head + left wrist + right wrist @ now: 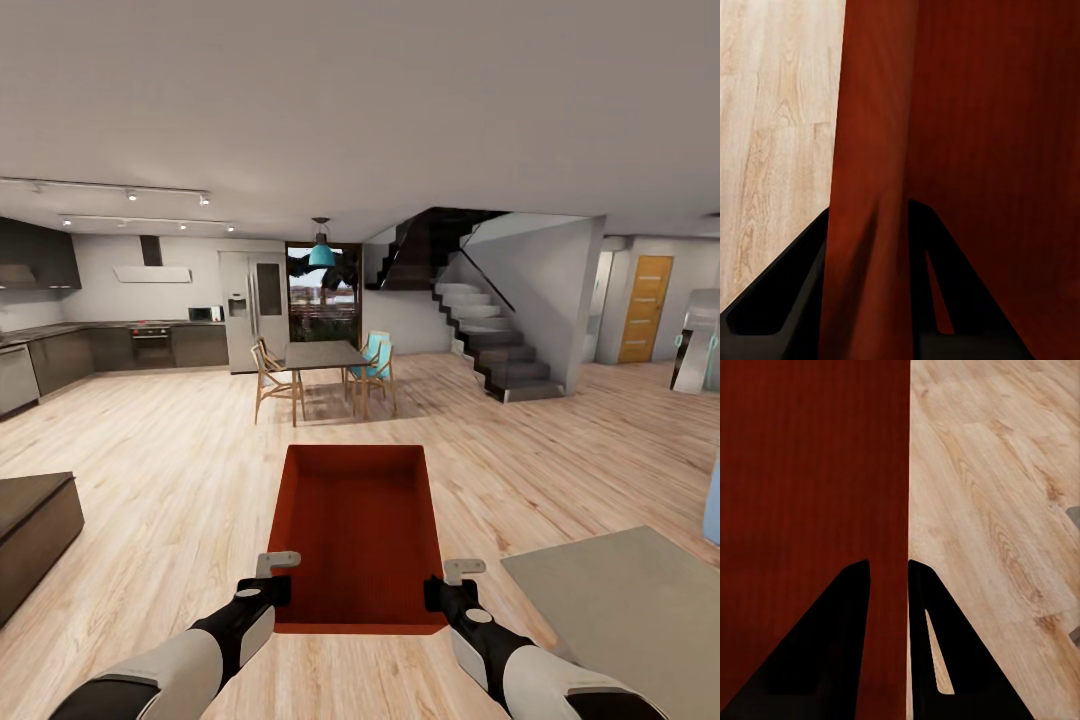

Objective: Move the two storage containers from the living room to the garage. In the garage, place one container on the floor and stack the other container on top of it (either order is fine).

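Light wood plank floor (180, 470) runs through an open-plan room, with a kitchen (110, 340) far left, a dining table (322, 356) with chairs at centre, a dark staircase (495, 345) right of it and an orange-wood door (645, 308) far right. Near the camera, 1 orange-red storage container (358, 530) is held above the planks, open top up. The left gripper (272, 578) is clamped over its left wall, fingers (776, 300) on either side. The right gripper (455, 580) pinches the right wall likewise, fingers (832, 649) nearly together. A grey rug (630, 600) lies near right.
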Available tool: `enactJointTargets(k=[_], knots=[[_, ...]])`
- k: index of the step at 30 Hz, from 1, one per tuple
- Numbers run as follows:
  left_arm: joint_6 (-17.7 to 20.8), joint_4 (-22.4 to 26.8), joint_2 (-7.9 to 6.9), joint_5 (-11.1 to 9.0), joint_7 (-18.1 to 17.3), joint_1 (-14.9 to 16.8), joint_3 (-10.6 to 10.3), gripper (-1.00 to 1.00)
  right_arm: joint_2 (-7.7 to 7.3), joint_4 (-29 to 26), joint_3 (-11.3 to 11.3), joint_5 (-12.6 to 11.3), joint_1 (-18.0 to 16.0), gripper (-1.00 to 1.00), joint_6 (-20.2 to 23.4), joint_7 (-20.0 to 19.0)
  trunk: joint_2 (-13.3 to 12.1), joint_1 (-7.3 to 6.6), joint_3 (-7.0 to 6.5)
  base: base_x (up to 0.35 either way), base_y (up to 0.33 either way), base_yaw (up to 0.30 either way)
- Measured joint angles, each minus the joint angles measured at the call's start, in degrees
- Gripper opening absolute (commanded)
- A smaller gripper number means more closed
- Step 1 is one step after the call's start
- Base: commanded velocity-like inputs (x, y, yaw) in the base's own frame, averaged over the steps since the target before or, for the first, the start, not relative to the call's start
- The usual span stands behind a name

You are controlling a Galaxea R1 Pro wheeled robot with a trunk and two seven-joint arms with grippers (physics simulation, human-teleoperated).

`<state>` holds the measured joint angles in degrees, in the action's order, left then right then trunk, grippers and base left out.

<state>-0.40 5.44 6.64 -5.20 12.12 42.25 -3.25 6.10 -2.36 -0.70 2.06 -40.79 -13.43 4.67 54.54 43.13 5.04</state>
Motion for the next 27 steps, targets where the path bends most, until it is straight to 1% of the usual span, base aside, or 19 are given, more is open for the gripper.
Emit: enactJointTargets(k=[12, 15, 17, 20, 22, 27], knots=[[0.1, -0.2, -0.09, -0.3, 0.0, 0.0, -0.1, -1.0, 0.14, 0.0, -0.1, 0.3, 0.0, -1.0, 0.2, 0.3, 0.0, 0.0, 0.0, 0.0, 0.0, 0.0], [0.1, -0.4, -0.11, -0.7, 0.0, 0.0, -0.3, -1.0, 0.15, 0.0, 0.0, 0.3, 0.0, -1.0, 0.5, 0.3, 0.0, 0.0, 0.0, 0.0, 0.0, 0.0], [0.1, -0.6, -0.16, -1.4, 0.0, 0.0, -0.8, -1.0, 0.17, 0.0, 0.1, 0.3, 0.0, -1.0, 0.7, 0.3, 0.0, 0.0, 0.0, 0.0, 0.0, 0.0], [0.0, -0.9, -0.3, -3.3, -0.1, 0.0, -2.2, -1.0, 0.25, 0.0, 0.4, 0.2, 0.0, -1.0, 1.1, 0.3, 0.0, 0.0, 0.0, 0.0, 0.0, 0.0], [0.0, -1.1, -0.35, -4.3, -0.1, 0.0, -2.9, -1.0, 0.28, 0.0, 0.5, 0.2, 0.0, -1.0, 1.3, 0.4, 0.0, 0.0, 0.0, 0.0, 0.0, 0.0], [0.0, -1.3, -0.36, -4.8, -0.1, 0.0, -3.3, -1.0, 0.29, 0.0, 0.6, 0.2, 0.0, -1.0, 1.5, 0.4, 0.0, 0.0, 0.0, 0.0, 0.0, 0.0]])
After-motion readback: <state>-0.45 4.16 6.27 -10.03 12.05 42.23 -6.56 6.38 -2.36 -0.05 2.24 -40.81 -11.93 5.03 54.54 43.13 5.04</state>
